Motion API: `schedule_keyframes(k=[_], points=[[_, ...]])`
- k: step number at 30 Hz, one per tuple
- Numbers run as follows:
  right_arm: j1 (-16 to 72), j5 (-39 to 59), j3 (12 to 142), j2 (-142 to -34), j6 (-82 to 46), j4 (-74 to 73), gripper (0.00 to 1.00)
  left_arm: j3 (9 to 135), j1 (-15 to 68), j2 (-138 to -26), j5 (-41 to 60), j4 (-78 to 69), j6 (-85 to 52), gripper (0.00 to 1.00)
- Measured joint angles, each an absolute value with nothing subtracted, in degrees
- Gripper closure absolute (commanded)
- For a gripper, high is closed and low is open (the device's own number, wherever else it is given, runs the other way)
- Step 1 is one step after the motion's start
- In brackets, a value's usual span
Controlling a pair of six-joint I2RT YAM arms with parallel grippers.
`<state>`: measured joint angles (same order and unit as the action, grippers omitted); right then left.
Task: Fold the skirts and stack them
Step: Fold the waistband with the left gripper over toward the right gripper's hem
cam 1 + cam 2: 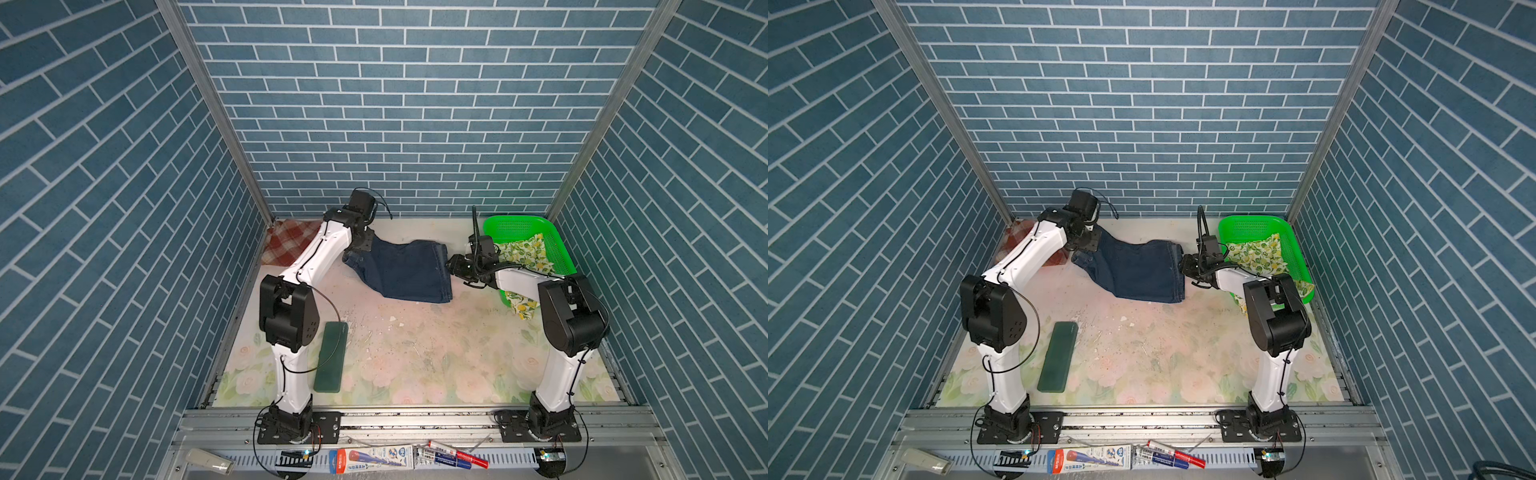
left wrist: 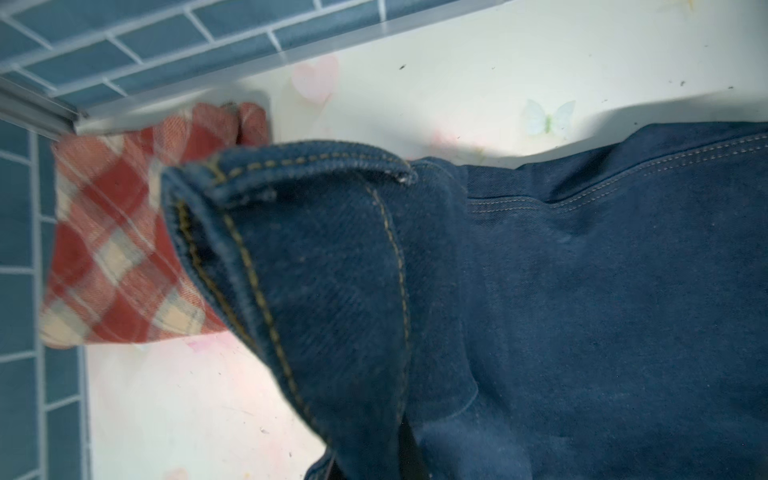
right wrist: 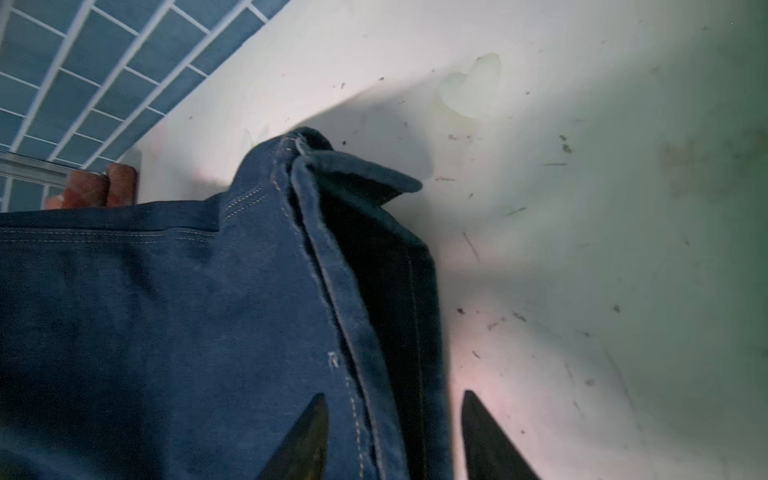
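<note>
Denim skirt, dark blue, toward back of surface, left end lifted. Left claw pinched tight on that raised end. Right claw spread, fingers astride opposite hem edge, not clamped. Plaid skirt in back-left corner. Lemon-print skirt in green basket, part spilling over rim.

Denim skirt ctr-back; plaid skirt back-left corner; print skirt in basket back-right; pad front-left.
</note>
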<state>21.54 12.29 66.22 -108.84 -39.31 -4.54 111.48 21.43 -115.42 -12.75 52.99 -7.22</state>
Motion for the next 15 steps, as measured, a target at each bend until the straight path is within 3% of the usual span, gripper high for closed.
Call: schedule_keyframes(k=[4, 15], points=[[22.4, 12.3, 64.6, -109.0, -42.4, -8.0, 0.81, 119.1, 25.5, -121.4, -17.4, 57.0, -6.3, 1.00], [22.9, 12.3, 59.5, -112.4, -48.0, -16.1, 0.89, 140.4, 36.0, -135.4, -19.8, 64.3, -7.2, 1.00]])
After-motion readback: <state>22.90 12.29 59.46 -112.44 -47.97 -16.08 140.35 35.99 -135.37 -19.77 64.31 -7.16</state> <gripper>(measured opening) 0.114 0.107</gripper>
